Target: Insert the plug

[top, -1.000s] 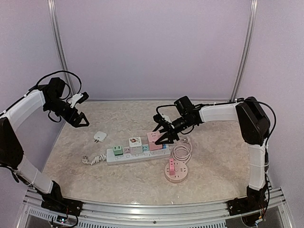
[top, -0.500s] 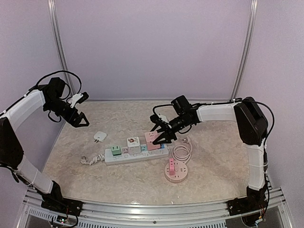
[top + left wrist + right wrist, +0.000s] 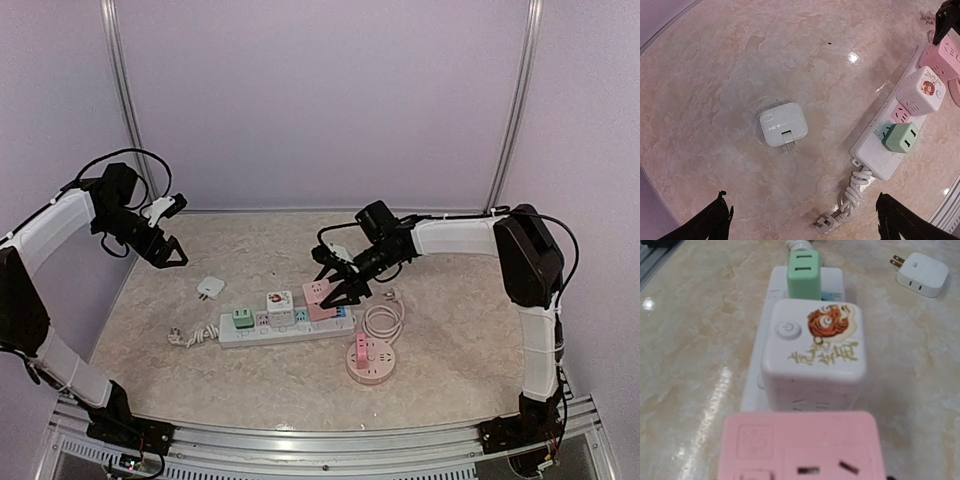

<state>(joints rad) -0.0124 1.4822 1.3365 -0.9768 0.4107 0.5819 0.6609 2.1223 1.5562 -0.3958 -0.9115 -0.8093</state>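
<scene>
A pink cube plug (image 3: pixel 316 291) sits at the right end of the white power strip (image 3: pixel 290 331). My right gripper (image 3: pixel 332 288) is shut on it, one finger on each side. In the right wrist view the pink cube (image 3: pixel 800 450) fills the bottom and my own fingers are hidden. A white cube (image 3: pixel 815 347) with a monkey drawing and a green cube (image 3: pixel 803 274) stand further along the strip. A flat white plug (image 3: pixel 783 124) lies loose, prongs showing, left of the strip. Above it my left gripper (image 3: pixel 800 200) hangs open and holds nothing.
A round pink socket (image 3: pixel 370 362) with its coiled cord (image 3: pixel 383 322) lies right of the strip. The strip's own bundled cord and plug (image 3: pixel 827 220) lie at its left end. Purple walls close in the marbled table (image 3: pixel 460 340) on three sides.
The power strip with its cubes has slid a little to the left, along with my right gripper on the pink cube. The left arm has not moved.
</scene>
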